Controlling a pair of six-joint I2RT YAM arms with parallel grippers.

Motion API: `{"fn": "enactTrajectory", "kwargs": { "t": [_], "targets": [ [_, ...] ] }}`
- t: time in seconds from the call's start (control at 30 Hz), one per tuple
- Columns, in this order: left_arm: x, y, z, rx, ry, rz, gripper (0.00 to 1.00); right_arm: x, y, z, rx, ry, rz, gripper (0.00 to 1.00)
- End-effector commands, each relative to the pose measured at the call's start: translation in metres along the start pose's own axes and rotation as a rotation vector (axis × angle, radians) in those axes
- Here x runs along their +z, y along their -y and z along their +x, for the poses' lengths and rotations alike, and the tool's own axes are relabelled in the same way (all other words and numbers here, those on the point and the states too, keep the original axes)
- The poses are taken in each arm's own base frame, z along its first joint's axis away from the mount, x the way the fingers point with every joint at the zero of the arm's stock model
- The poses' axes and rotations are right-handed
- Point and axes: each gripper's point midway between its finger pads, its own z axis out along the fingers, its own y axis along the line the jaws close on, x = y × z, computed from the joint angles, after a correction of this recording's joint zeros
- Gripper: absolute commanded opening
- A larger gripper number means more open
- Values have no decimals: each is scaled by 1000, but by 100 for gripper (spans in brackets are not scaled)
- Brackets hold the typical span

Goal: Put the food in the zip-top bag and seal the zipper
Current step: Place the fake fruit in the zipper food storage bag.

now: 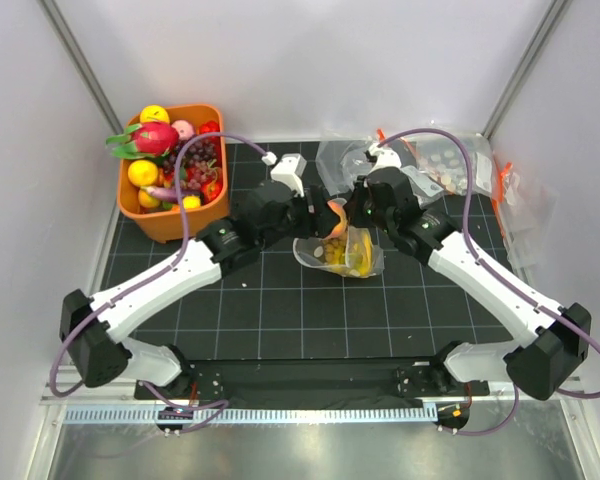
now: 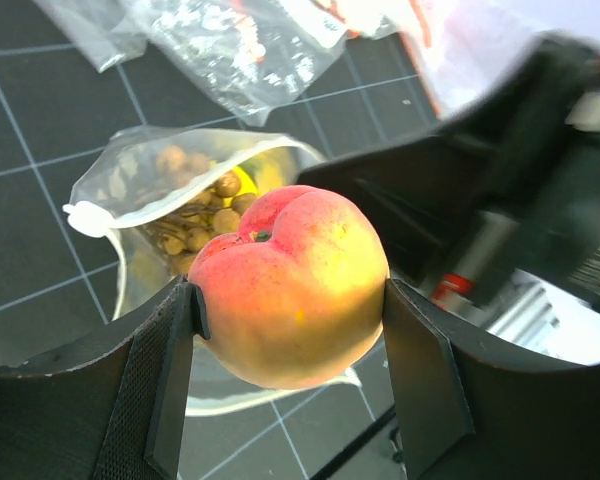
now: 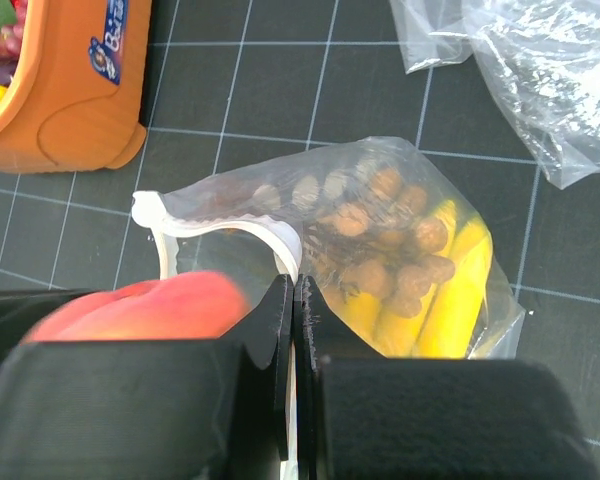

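Observation:
The clear zip-top bag (image 1: 340, 255) hangs from my right gripper over the dark grid mat with the yellow banana bunch (image 3: 450, 290) and the brown ball cluster (image 3: 385, 235) inside. Its white zipper strip (image 3: 220, 225) curves open at the mouth. My left gripper (image 2: 288, 365) is shut on the pink-orange peach (image 2: 290, 285) and holds it just above the bag's mouth (image 2: 180, 190). My right gripper (image 3: 293, 300) is shut on the bag's mouth edge, pinching the zipper strip. The peach (image 3: 140, 308) shows at the left of the right wrist view.
An orange basket (image 1: 170, 215) with a magenta dragon fruit (image 1: 152, 137), grapes and other fruit stands at the back left. Several spare clear bags (image 1: 435, 165) lie at the back right. White walls enclose the mat.

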Motion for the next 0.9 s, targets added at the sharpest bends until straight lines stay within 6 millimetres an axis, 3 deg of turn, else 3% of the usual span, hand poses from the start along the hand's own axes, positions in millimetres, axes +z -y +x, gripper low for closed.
{"fn": "enactTrajectory", "kwargs": {
  "t": [0.0,0.23,0.3,0.33,0.37,0.4,0.43,0.53,0.67,0.87],
  "targets": [
    [24,-4,11,-21,16,-36,32,-20,-4,-31,39,93,-14,1],
    [46,-20,37,-24,-18,-107,32,-29,-4,-36,52,114,-19,1],
    [51,-14,40,-27,-19,-78,34,-29,-4,-35,52,114,-23,1],
    [57,-14,46,-23,-36,-75,38,-30,-5,-36,54,115,-23,1],
    [63,-6,54,-2,-67,-49,61,-30,-4,-36,54,116,-19,1],
    [63,-5,54,-2,-67,-49,61,-30,-4,-36,54,116,-19,1],
    [62,-1,57,5,-77,-37,78,-30,-3,-36,55,116,-19,1],
    [50,7,53,20,-59,-13,99,-30,0,-35,52,118,-4,1],
    [26,9,34,16,-29,-24,100,-30,6,-32,46,117,18,1],
    [-15,-17,33,45,-49,-118,100,-30,10,-30,35,117,32,1]
  ]
}}
